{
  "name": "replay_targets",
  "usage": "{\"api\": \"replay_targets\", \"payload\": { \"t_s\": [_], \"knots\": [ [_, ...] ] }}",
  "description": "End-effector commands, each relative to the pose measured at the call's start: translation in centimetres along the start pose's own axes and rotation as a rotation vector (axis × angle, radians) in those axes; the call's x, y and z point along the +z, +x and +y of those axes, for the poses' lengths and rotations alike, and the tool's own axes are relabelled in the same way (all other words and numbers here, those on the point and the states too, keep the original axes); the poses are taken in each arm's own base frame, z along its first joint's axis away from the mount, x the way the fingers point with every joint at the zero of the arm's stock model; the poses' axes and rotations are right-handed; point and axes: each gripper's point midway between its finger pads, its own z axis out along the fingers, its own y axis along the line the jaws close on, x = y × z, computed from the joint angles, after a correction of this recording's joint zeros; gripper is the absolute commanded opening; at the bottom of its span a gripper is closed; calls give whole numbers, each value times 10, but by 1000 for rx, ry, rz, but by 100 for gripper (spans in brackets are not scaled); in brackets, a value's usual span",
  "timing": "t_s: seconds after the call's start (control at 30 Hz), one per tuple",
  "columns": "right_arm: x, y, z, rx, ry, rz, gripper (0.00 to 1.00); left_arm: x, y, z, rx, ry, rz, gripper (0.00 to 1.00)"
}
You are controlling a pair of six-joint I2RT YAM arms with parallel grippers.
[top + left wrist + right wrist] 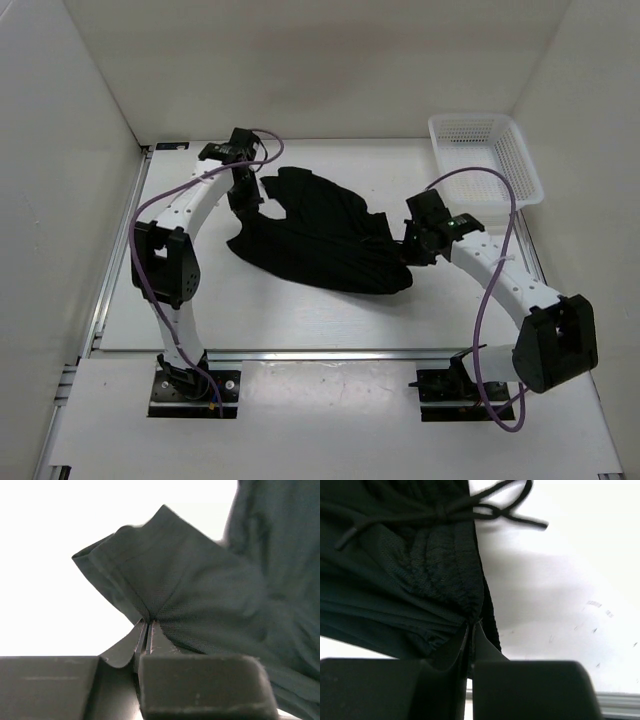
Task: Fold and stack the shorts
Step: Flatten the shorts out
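The black shorts [318, 238] are held up, rumpled, over the middle of the white table. My left gripper [243, 203] is at their left end and is shut on a leg hem; in the left wrist view the gripper [148, 621] pinches the shorts [200, 595]. My right gripper [408, 243] is at their right end, shut on the gathered waistband. In the right wrist view the gripper [472, 622] pinches the shorts [440, 565] beside the drawstring [470, 505].
A white plastic basket [485, 158] stands at the back right corner. White walls close in the table on the left, back and right. A metal rail [320, 353] runs along the near table edge, by the arm bases.
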Motion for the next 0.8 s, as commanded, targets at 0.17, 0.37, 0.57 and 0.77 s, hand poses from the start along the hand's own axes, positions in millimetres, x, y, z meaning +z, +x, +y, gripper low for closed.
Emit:
{"api": "replay_targets", "payload": {
  "t_s": [0.17,0.37,0.57,0.77],
  "knots": [
    [-48,-137,22,-27,-65,-229,0,-115,-111,-10,-80,144,-337,11],
    [-131,-208,38,-17,-140,-473,0,-194,-139,-1,-150,255,-531,11],
    [-94,-141,0,24,-68,-435,15,-180,-65,9,-164,296,-480,11],
    [-37,-18,-47,128,1,-225,61,-48,88,32,-216,214,-83,80]
  ]
}}
